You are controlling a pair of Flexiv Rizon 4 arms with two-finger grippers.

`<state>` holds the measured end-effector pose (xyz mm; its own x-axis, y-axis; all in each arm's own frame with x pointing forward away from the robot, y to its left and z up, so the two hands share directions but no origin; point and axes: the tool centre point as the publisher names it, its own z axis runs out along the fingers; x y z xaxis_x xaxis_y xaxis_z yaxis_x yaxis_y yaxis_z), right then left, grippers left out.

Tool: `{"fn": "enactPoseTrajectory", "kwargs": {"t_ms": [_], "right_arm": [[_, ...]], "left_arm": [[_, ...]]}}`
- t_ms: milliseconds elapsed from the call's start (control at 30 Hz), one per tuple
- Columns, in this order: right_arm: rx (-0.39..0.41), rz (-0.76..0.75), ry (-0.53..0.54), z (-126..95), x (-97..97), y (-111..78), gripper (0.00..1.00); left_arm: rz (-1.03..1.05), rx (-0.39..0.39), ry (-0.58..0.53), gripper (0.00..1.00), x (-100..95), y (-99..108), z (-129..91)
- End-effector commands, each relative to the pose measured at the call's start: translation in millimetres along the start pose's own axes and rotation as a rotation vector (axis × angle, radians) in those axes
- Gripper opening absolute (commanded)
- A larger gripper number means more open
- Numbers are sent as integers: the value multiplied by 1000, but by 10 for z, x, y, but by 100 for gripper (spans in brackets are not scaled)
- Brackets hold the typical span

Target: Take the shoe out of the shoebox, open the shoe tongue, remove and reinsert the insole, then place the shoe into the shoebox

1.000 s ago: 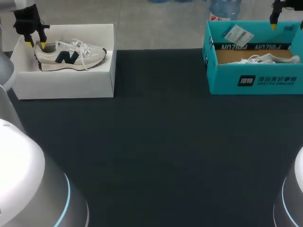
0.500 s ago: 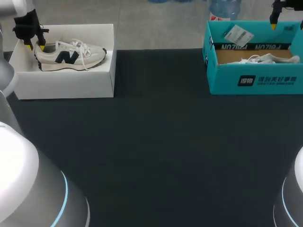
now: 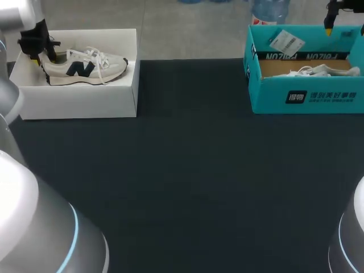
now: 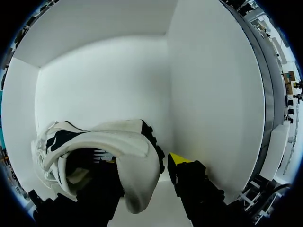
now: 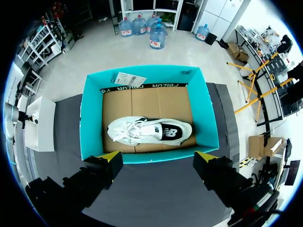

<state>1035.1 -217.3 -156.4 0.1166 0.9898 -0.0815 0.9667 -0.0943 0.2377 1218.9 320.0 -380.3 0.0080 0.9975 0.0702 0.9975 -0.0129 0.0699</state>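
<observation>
Teal cardboard shoebox (image 3: 273,96): dark characters and a logo on its front wall, an upside-down lettered strip inside. A barcoded white paper tag (image 3: 284,41) rests on its rim. White sneaker (image 3: 82,67): a navy letter mark.

A robot lab: a grey left arm (image 3: 28,216) and right arm (image 3: 352,239) flank a dark bench (image 3: 187,187), with a white shoebox (image 3: 79,102) and a teal shoebox (image 3: 307,96) at its far corners.

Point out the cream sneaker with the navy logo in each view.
Head view: cream sneaker with navy logo lies in the white cardboard shoebox, table's far left, heel at the left pincer.
Left wrist view: its heel, close up at the pincer.
Right wrist view: not discernible; only the shoebox shows.
Shared landmark: the white shoebox.
</observation>
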Motion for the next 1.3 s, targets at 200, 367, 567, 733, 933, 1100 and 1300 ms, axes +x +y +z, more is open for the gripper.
{"fn": "enactPoseTrajectory", "kwargs": {"t_ms": [200,367,567,733,933,1100,1300], "right_arm": [[-1,0,0,-1,-3,-5,100],[-1,0,0,-1,-3,-5,100],[-1,0,0,-1,-3,-5,100],[-1,0,0,-1,-3,-5,100],[-1,0,0,-1,-3,-5,100],[-1,0,0,-1,-3,-5,100],[-1,0,0,-1,-3,-5,100]], "left_arm": [[-3,306,10,48,31,81,167],[-9,315,19,43,45,86,203],[-14,324,17,31,67,99,203],[-7,316,19,24,79,104,157],[12,301,27,5,66,83,-46],[24,283,38,0,41,64,-295],[-8,279,41,0,21,67,-634]]}}
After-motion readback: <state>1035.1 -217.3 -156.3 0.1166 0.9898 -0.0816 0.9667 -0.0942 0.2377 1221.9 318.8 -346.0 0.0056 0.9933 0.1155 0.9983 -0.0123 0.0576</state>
